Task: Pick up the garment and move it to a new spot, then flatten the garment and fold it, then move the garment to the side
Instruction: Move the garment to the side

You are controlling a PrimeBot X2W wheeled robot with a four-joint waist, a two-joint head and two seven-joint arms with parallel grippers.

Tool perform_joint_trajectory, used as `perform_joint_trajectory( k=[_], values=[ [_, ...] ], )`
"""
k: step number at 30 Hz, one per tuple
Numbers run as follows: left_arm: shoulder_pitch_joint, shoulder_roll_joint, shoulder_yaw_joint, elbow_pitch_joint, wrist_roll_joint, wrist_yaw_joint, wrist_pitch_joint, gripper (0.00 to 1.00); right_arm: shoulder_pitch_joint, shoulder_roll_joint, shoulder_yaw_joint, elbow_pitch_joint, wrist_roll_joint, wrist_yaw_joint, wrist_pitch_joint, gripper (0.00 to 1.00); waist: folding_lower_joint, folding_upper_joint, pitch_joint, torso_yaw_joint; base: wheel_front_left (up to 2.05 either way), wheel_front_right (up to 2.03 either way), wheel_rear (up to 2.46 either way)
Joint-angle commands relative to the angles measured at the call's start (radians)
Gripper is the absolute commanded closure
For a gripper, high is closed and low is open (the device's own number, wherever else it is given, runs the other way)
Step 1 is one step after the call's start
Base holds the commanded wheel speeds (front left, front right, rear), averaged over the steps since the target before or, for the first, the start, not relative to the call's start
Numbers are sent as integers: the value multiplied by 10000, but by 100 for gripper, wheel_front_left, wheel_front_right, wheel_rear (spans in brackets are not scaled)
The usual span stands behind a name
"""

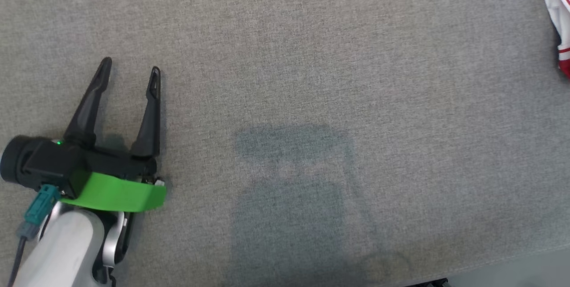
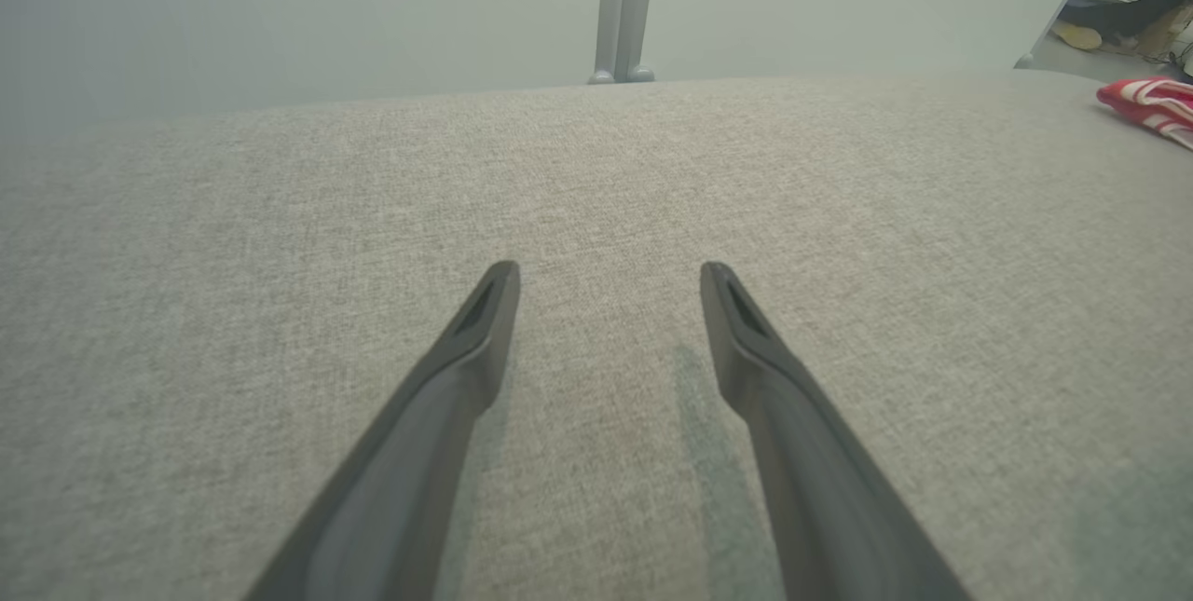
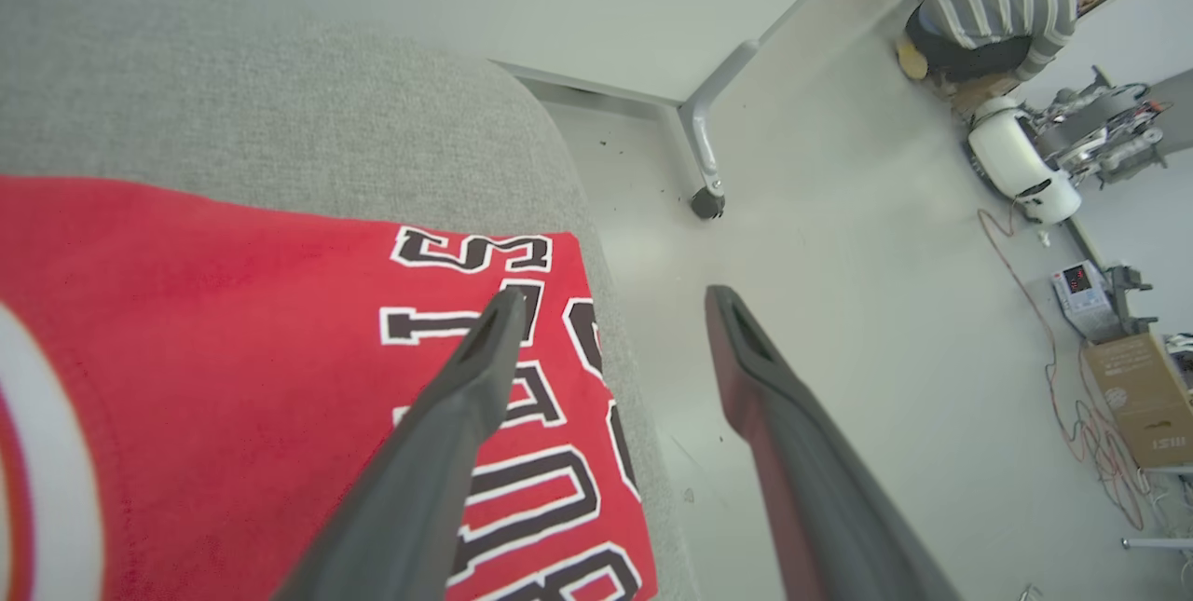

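Left hand (image 1: 130,65) spread wide, fingers pointing forward; right hand (image 3: 612,295) likewise spread, gripping nothing.

Grey woven pad (image 1: 311,55), flat, with a rounded corner and pale floor (image 3: 839,321) beyond its edge. Past it stands a grey leg (image 3: 701,130) on a dark caster (image 3: 706,202). Farther off a person (image 3: 997,14) in a striped top crouches beside a white canister (image 3: 1016,163); red cable (image 3: 1049,340) lies near a cardboard box (image 3: 1137,396).

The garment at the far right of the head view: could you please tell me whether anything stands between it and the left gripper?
Nothing visible does. Bare grey upholstery stretches from the open left gripper across to the garment, which lies at the surface's right edge.
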Motion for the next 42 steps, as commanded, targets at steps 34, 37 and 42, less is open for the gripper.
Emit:
perform_joint_trajectory(
  k=[34,37,42],
  values=[
    [2790,-1884,1392,4209,-782,-748,-472,0,9046,5841,-277,-5035,-1603,-15,-5284,0,-2,65,-5863,1749,0,0,0],
    [2880,-2069,1795,4308,-548,-910,-472,0,9251,6015,-145,-5134,-1617,-13,-5286,0,-2,65,-5955,1800,0,0,0],
    [2984,-2343,2251,4423,-190,-1211,-473,0,9368,6069,182,-5044,-1688,-13,-5287,0,-2,65,-6047,1828,0,0,0]
  ],
)
